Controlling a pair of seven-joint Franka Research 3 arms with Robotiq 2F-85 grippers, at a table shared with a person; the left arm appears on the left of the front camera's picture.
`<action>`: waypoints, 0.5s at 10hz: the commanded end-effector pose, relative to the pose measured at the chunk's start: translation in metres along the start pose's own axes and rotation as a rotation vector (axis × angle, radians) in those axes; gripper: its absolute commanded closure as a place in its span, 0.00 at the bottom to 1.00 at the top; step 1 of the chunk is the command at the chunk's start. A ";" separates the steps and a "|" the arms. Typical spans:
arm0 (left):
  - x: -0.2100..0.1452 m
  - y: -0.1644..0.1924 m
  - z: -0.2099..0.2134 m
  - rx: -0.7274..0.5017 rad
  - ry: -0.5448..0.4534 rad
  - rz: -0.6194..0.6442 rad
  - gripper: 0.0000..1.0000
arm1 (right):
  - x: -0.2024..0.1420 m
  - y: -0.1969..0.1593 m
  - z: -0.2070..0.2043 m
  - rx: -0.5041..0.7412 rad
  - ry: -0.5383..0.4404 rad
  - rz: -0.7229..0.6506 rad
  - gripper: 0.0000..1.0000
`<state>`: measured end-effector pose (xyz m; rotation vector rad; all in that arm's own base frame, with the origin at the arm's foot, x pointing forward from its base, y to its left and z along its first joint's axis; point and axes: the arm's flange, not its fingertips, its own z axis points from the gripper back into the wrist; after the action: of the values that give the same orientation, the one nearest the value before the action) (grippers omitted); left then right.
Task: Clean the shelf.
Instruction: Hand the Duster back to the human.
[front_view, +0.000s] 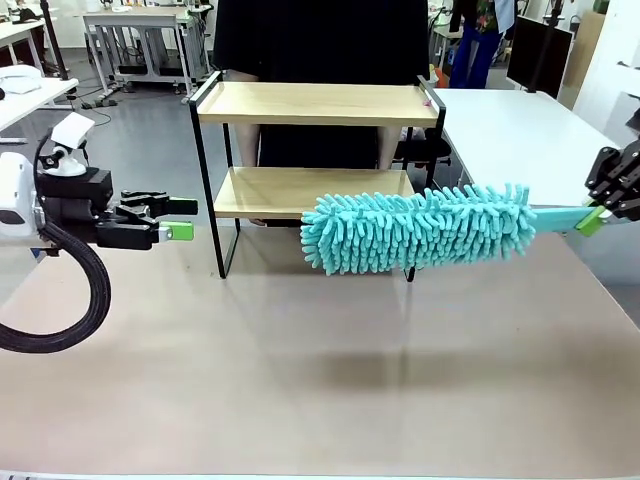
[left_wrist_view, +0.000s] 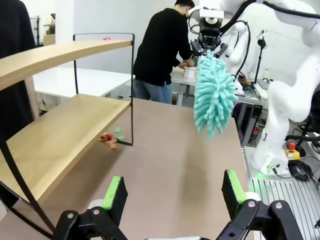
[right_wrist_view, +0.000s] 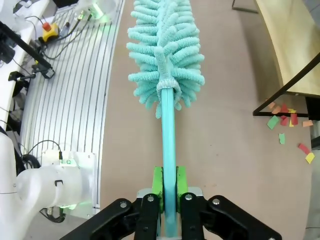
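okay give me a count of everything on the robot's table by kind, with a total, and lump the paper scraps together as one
Shelf: 1
Teal duster, held by the right tool: 1
Pile of coloured paper scraps on the table by the shelf's foot: 1
Total: 3

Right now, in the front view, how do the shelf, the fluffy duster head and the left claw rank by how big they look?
1. Shelf
2. Teal duster head
3. Left claw, though it sits nearer the camera, so its true size is unsure.
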<state>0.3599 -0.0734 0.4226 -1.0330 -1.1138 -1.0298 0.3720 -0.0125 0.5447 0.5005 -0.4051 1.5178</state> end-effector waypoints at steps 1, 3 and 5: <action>0.006 0.001 0.004 0.019 -0.024 -0.006 0.00 | -0.001 0.002 0.001 -0.001 -0.003 0.010 0.87; 0.006 0.001 0.004 0.019 -0.024 -0.006 0.00 | -0.001 0.002 0.001 -0.001 -0.003 0.010 0.87; 0.002 0.001 0.003 0.008 -0.007 -0.003 0.00 | -0.001 0.002 0.001 -0.001 -0.003 0.010 0.87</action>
<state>0.3605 -0.0708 0.4247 -1.0297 -1.1242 -1.0237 0.3713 -0.0126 0.5446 0.4933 -0.3970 1.5137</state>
